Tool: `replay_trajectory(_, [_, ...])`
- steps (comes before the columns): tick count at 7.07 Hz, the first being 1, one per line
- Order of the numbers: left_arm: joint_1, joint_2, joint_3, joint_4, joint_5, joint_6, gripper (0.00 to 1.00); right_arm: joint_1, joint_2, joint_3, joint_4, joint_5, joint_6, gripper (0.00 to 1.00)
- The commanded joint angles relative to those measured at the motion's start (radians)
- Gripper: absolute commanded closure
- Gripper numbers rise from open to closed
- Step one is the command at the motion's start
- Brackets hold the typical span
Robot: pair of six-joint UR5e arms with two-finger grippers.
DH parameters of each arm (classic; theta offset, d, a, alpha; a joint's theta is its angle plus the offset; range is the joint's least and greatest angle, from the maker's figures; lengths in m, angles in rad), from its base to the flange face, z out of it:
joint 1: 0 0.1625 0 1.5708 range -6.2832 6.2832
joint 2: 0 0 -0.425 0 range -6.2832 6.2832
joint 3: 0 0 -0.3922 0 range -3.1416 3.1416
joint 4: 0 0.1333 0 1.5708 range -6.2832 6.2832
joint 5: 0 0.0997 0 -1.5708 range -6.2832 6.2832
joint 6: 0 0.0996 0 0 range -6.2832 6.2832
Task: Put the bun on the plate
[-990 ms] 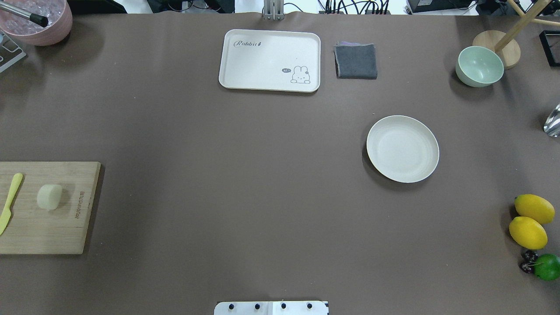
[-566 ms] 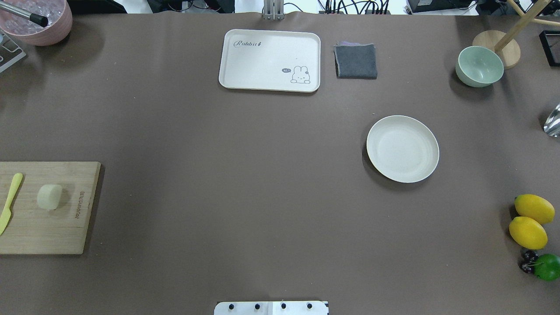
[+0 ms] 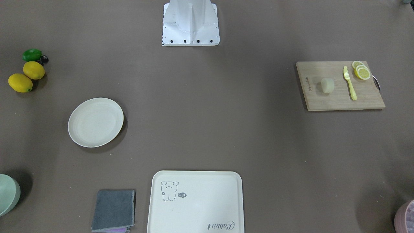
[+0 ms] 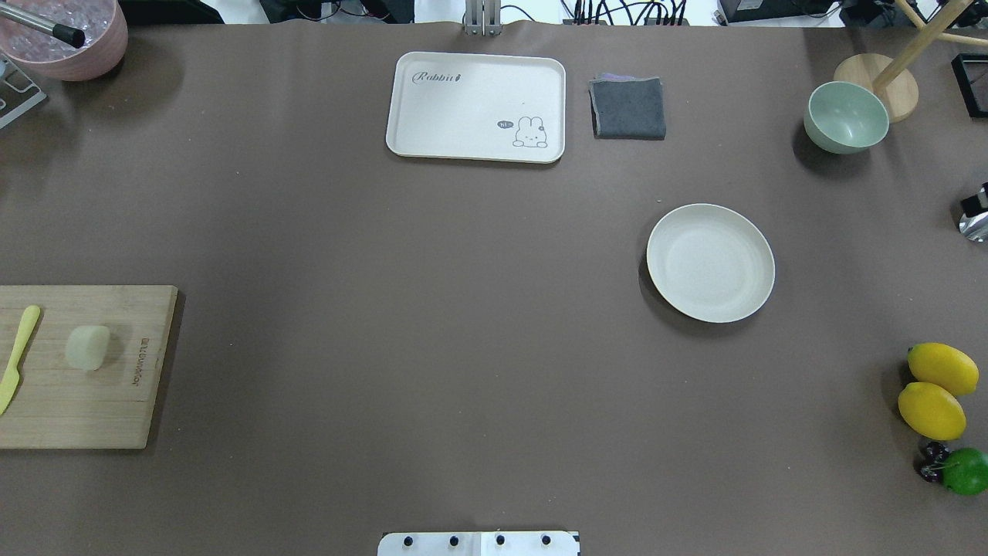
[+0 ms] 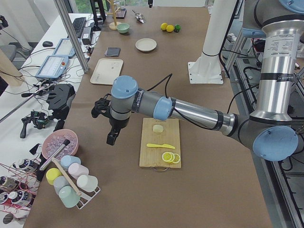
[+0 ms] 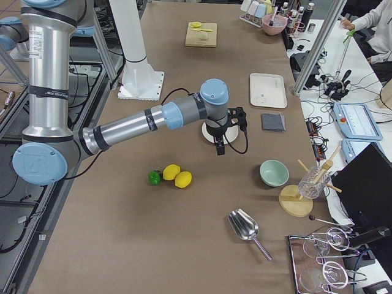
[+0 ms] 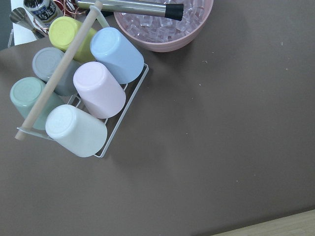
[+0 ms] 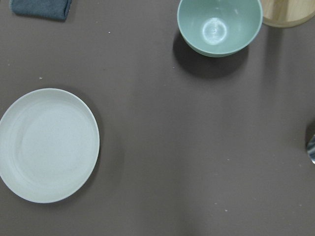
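The bun (image 4: 87, 347) is a small pale lump lying on a wooden cutting board (image 4: 77, 409) at the table's left edge, seen too as the bun (image 3: 327, 85). Across the table the round cream plate (image 4: 710, 262) stands with nothing on it, and the right wrist view shows the plate (image 8: 47, 145) below. My left gripper (image 5: 111, 138) hangs above the table beside the board, apart from the bun. The right gripper (image 6: 220, 149) hovers next to the plate. Both show only in the side views, so I cannot tell whether they are open or shut.
A yellow knife (image 4: 17, 357) and lemon slices (image 3: 361, 70) share the board. At the back lie a cream tray (image 4: 475, 106), a grey cloth (image 4: 628, 108) and a green bowl (image 4: 845, 117). Lemons (image 4: 934, 390) sit front right. A cup rack (image 7: 78, 93) and a pink ice bowl (image 7: 162, 24) stand far left.
A small dark shape has come in at the right edge of the overhead view, over the silver scoop. Bun, plate and the other things have not moved.
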Motion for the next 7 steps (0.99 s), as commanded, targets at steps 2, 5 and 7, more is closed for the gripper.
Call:
replay_trajectory(2, [0.025, 0.024, 0.003, -0.065, -0.005, -0.007, 0.03, -0.429, 0.087, -0.246, 0.549, -0.314, 0.598, 0.0])
replay_trajectory(5, [0.031, 0.024, 0.003, -0.065, -0.005, -0.011, 0.02, -0.483, 0.093, -0.345, 0.661, -0.375, 0.703, 0.28])
replay_trajectory(7, [0.037, 0.023, 0.003, -0.065, -0.005, -0.011, 0.03, -0.505, 0.086, -0.348, 0.661, -0.396, 0.721, 0.68])
